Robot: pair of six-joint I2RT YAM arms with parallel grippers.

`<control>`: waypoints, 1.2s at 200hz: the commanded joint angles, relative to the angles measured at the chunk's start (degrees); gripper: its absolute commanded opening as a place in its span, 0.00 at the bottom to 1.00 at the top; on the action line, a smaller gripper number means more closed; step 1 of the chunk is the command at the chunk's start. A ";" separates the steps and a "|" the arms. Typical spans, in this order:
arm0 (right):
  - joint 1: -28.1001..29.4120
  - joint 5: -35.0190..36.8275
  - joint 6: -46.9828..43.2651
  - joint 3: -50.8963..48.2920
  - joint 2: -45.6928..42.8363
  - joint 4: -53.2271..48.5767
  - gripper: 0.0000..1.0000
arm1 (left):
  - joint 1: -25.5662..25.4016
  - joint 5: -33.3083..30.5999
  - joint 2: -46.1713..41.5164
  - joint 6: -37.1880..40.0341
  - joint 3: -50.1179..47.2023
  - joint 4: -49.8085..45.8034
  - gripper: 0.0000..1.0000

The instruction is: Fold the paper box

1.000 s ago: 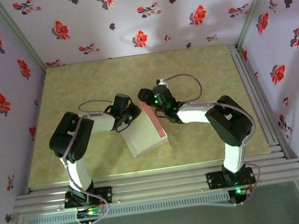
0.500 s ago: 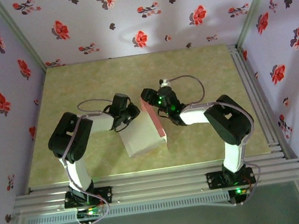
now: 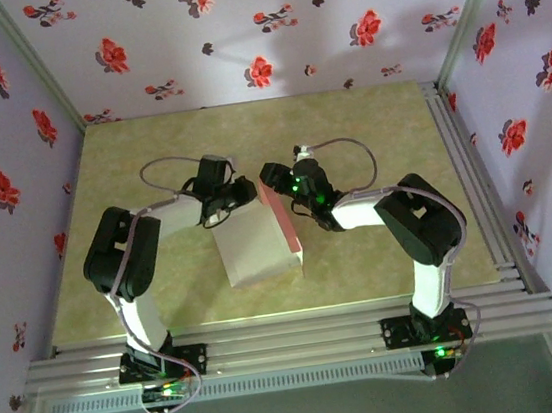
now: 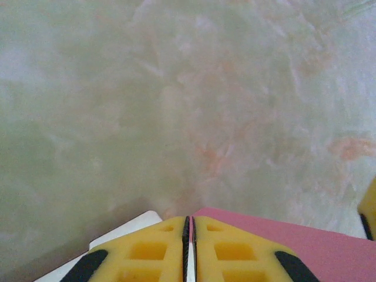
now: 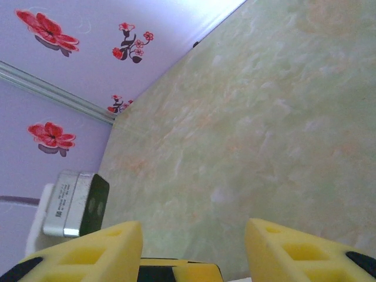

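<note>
Left wrist view: my left gripper (image 4: 189,224) has its two yellow fingers pressed together on a thin white edge of the one paper box (image 4: 282,249). The pink face is to the right and a pale corner to the left, and the frame cuts off the rest. My right gripper (image 5: 192,228) holds its fingers wide apart with part of my left gripper and table (image 5: 264,117) showing between them. From above, my two arms bend inward, elbows out, wrists meeting at the box's far end. The box lies mid-table, pale face up, with one pink flap (image 3: 282,221) raised along its right side. My wrists hide its far edge.
</note>
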 commanded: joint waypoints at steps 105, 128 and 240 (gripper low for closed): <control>-0.21 -1.54 -0.68 -0.50 3.61 -3.85 0.49 | -0.91 1.49 0.47 -1.77 3.80 -3.37 0.11; -0.21 -2.39 0.19 -0.99 4.05 -2.39 0.49 | -1.51 1.31 1.52 -2.63 4.57 -2.41 0.11; -1.65 -5.87 5.58 -2.34 6.07 4.01 0.48 | -6.26 0.37 1.78 -9.23 -0.45 12.05 0.08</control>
